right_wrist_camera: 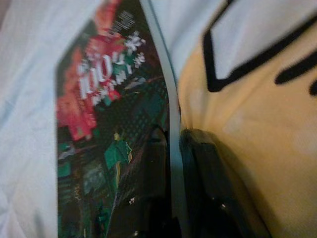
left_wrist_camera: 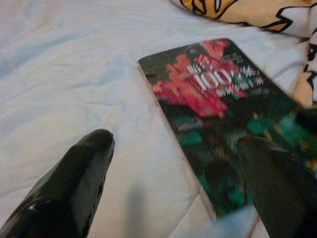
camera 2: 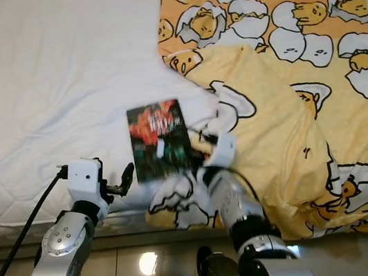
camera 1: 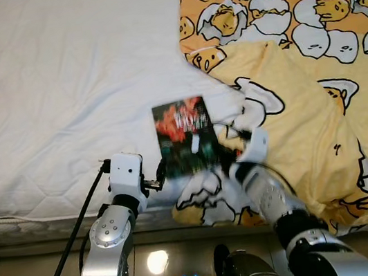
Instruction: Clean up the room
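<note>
The right gripper pinches the book by its edge near the bed's front edge for removal, while the left gripper waits spread beside it.

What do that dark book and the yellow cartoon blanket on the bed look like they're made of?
The book looks like a paperback with a glossy printed paper cover and a thin white page edge, pinched by the right end effector. The blanket looks like soft, matte woven or brushed fabric: it folds and rumples loosely.

Both silver metal arms end in white wrist blocks. A black cable runs along the left arm. Each claw has glossy black fingers.
</note>
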Tool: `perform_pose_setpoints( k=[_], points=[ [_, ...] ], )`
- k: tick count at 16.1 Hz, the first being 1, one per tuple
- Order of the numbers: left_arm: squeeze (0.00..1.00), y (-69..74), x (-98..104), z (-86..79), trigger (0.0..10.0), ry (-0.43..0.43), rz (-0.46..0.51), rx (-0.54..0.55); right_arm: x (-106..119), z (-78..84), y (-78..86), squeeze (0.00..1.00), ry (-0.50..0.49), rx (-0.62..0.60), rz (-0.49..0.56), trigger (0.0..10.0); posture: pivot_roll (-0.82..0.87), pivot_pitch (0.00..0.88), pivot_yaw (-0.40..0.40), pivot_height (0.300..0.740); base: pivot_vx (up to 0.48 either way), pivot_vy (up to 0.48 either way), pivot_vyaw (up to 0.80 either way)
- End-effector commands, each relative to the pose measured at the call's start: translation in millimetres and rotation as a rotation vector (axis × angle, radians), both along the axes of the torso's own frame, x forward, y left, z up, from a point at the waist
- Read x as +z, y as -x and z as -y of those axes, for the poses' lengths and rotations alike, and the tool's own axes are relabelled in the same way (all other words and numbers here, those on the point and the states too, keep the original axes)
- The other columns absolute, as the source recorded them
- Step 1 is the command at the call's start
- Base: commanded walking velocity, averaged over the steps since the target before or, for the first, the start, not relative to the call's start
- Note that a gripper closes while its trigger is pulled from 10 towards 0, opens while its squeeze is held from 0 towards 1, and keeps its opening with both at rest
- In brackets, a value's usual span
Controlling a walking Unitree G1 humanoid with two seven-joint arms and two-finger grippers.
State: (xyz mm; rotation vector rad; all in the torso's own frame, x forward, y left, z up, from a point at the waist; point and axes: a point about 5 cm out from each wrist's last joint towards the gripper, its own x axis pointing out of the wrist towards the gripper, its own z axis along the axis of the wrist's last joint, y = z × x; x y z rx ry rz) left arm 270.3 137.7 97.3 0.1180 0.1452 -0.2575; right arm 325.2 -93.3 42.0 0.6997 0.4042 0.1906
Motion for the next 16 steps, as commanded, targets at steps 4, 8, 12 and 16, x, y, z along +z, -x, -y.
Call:
perform_pose_setpoints(
  k=[4, 8, 12, 16],
  points=[
    [0.00, 2.5, -7, 0.5, 10.0, -0.006, -0.025, -0.001, -13, 5.4, 5.7, 1.00, 0.071, 0.012, -0.080, 10.0, 0.08, 0.219, -0.080, 0.736, 0.000, 0.000, 0.00],
    [0.00, 4.1, -8, 0.2, 10.0, -0.010, -0.027, 0.000, 0, -5.4, -2.3, 1.00, 0.075, 0.050, -0.014, 10.0, 0.09, 0.226, -0.083, 0.736, 0.000, 0.000, 0.00],
    [0.00, 3.9, -9, -0.1, 10.0, -0.015, -0.030, -0.003, 6, -11.5, -6.0, 1.00, 0.092, 0.053, -0.001, 10.0, 0.08, 0.223, -0.083, 0.736, 0.000, 0.000, 0.00],
    [0.00, 3.5, -10, 1.0, 10.0, -0.012, -0.032, -0.003, 10, -29.1, -6.5, 0.00, 0.050, 0.114, 0.004, 10.0, 0.08, 0.222, -0.088, 0.736, 0.000, 0.000, 0.00]
  ],
)
